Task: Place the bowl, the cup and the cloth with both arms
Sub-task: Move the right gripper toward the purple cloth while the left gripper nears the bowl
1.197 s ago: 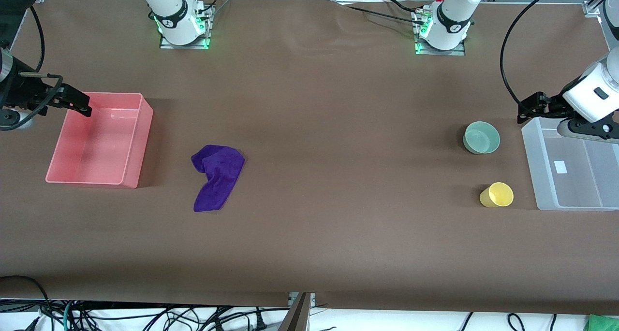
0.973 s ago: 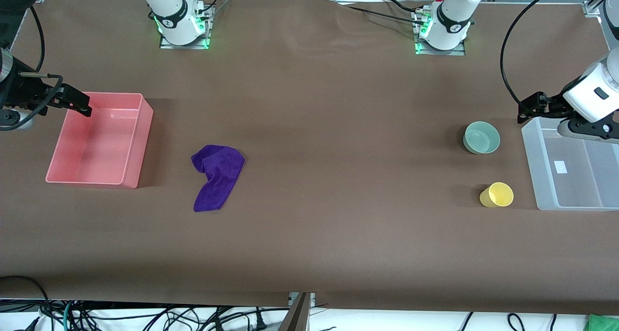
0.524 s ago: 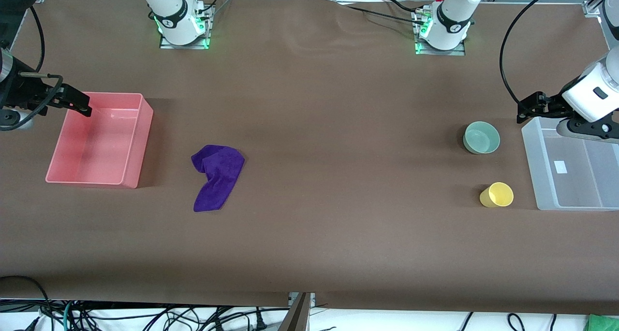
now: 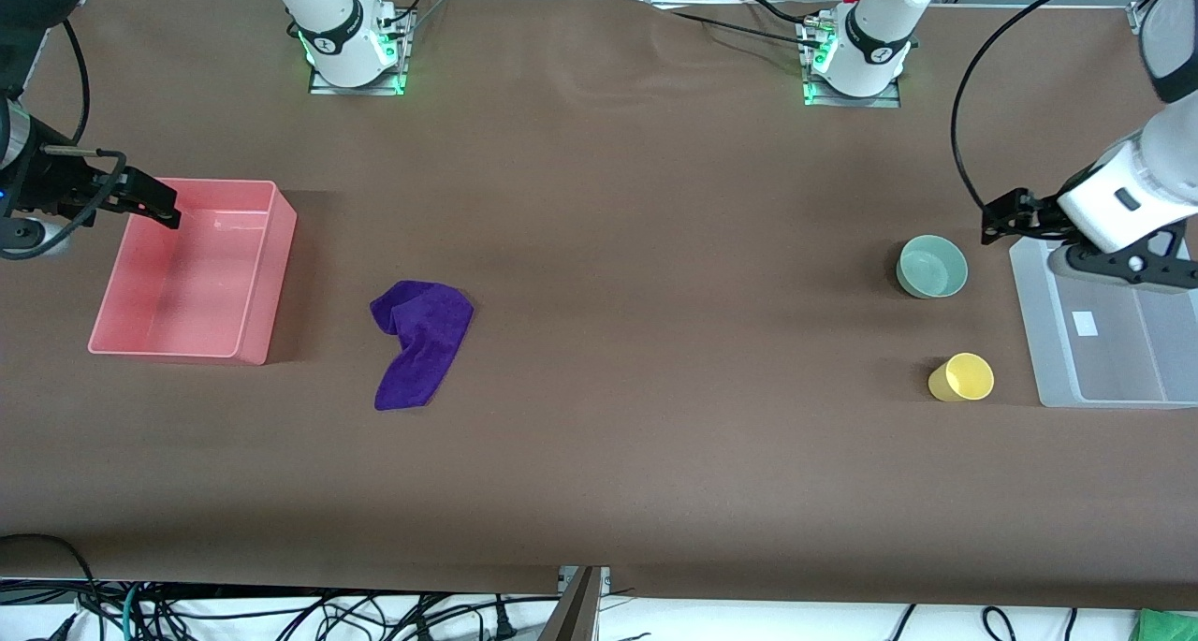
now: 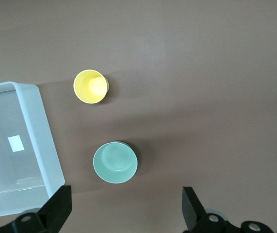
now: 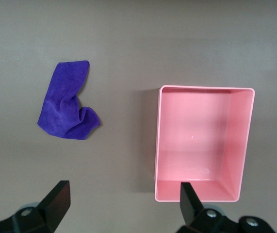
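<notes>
The pale mint-green bowl [image 4: 932, 266] stands open side up near the left arm's end of the table; it also shows in the left wrist view [image 5: 115, 162]. The yellow cup [image 4: 961, 377] [image 5: 90, 87] sits nearer to the front camera than the bowl. The purple cloth [image 4: 419, 338] [image 6: 69, 101] lies crumpled beside the pink bin. My left gripper [image 4: 996, 222] [image 5: 123, 211] is open and empty, in the air beside the bowl. My right gripper [image 4: 165, 209] [image 6: 122, 204] is open and empty over the pink bin's edge.
An empty pink bin [image 4: 265, 276] [image 6: 158, 145] stands at the right arm's end of the table. An empty clear plastic bin [image 4: 1028, 313] [image 5: 48, 150] stands at the left arm's end, close to the bowl and cup.
My left gripper has shifted a little from the clear bin's corner toward the bowl. My right gripper has barely moved. The bowl, cup and cloth have not moved.
</notes>
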